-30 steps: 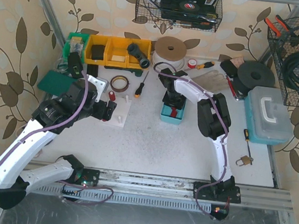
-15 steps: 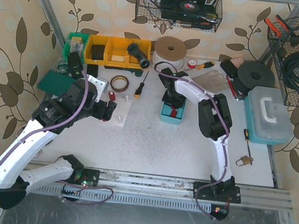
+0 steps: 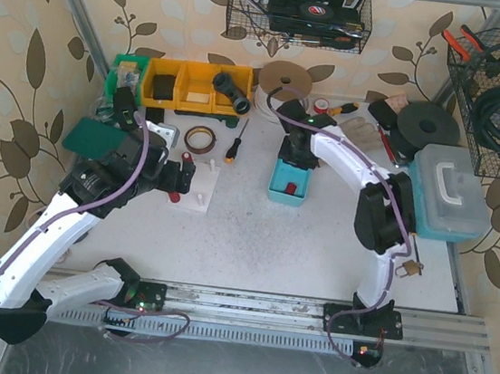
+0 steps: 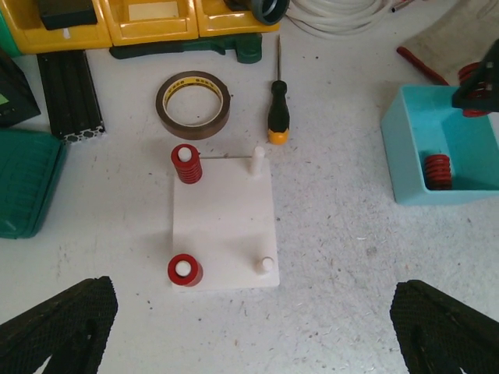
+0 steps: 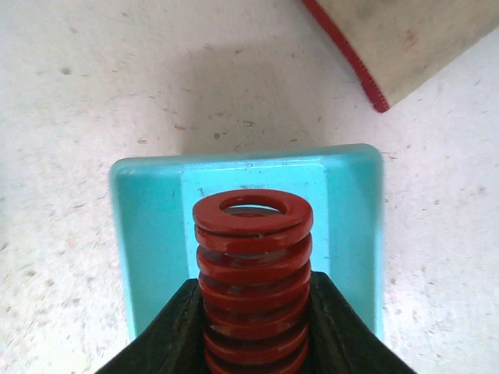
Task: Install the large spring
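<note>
Right gripper (image 5: 251, 323) found clamped on the large red spring (image 5: 251, 234), held upright directly above the teal bin (image 5: 144, 234); left gripper (image 4: 249, 323), jaws wide apart, hovers over the white peg board (image 4: 226, 226), left of the bin.

The right hand (image 3: 294, 149) hangs over the far end of the teal bin (image 3: 274, 190), where 1 red spring (image 3: 292, 189) lies. The left hand (image 3: 185, 177) sits at the left edge of the white peg board (image 3: 205, 181), which has 2 red board springs (image 3: 187, 156) at its left corners. A tape roll (image 3: 200, 137) and a screwdriver (image 3: 234, 145) lie beyond on the tabletop (image 3: 252, 242).
</note>
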You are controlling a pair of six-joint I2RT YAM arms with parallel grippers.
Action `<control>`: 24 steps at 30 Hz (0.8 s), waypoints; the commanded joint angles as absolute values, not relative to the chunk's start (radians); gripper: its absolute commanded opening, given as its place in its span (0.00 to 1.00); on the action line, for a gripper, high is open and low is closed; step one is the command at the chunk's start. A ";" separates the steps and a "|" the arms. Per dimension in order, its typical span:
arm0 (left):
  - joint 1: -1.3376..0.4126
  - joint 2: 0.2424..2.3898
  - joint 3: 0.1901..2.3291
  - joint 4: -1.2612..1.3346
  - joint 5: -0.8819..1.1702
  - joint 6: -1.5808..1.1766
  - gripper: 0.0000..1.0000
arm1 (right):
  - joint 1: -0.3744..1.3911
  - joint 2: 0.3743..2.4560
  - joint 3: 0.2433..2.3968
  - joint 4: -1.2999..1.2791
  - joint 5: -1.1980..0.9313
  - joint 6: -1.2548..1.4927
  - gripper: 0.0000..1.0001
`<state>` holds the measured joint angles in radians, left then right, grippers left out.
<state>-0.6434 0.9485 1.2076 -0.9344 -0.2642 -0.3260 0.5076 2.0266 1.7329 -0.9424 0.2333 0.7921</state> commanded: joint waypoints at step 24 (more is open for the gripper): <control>-0.651 0.820 1.011 -0.722 -0.067 -0.441 0.74 | 0.633 1.246 0.929 -0.117 0.045 0.397 0.03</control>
<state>-0.6434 0.8780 0.9779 -0.7589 -0.1085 -0.4438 0.6071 1.3304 1.0191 -0.3355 0.0933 0.4999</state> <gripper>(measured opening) 0.730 0.288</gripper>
